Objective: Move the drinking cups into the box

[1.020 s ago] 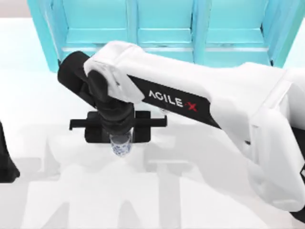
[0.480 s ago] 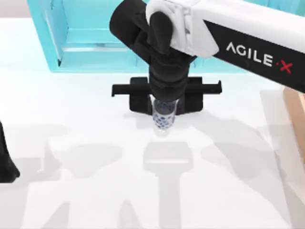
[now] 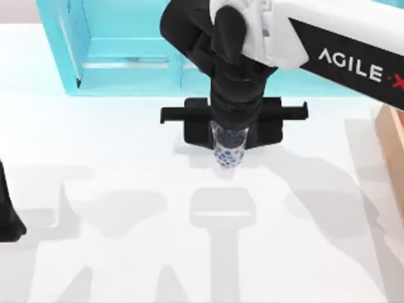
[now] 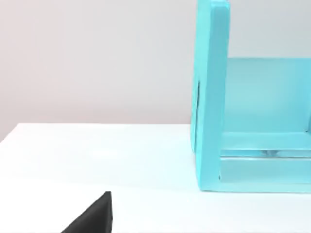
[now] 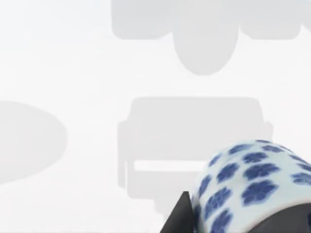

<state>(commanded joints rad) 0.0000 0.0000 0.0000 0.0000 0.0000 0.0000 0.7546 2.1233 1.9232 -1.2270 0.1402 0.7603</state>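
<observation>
Your right gripper (image 3: pixel 228 146) hung high over the middle of the table (image 3: pixel 113 151), in front of the cabinet (image 3: pixel 126 50), with its fingers clamped on one cup (image 3: pixel 228 150). From above you could see the blue-flowered wall poking out below the black wrist, clear of the tabletop, with the arm's shadow lying well under it. The right wrist view gave you the same cup (image 5: pixel 252 182) close up, its patterned side curving out past a dark finger (image 5: pixel 181 213), and nothing but bare table beneath. The box (image 3: pixel 391 136) was only a tan sliver at the table's right edge, so I'd say you were mid-carry with the drop-off yet to do. As for handling: the cup looked small, rigid and light, but if it was glazed porcelain, as the pattern suggested, it would be slick and chip easily. A two-finger pinch across a smooth round wall would likely slip or twist if you swung hard. Squeezing across the middle of the wall, square to the axis, seemed the safest hold, and a low, gentle release would suit it better than a drop. Your left gripper (image 3: pixel 7 214) sat parked at the table's left edge, looking past the cabinet's side panel (image 4: pixel 211 97); I couldn't tell whether its claw was apart or together.
</observation>
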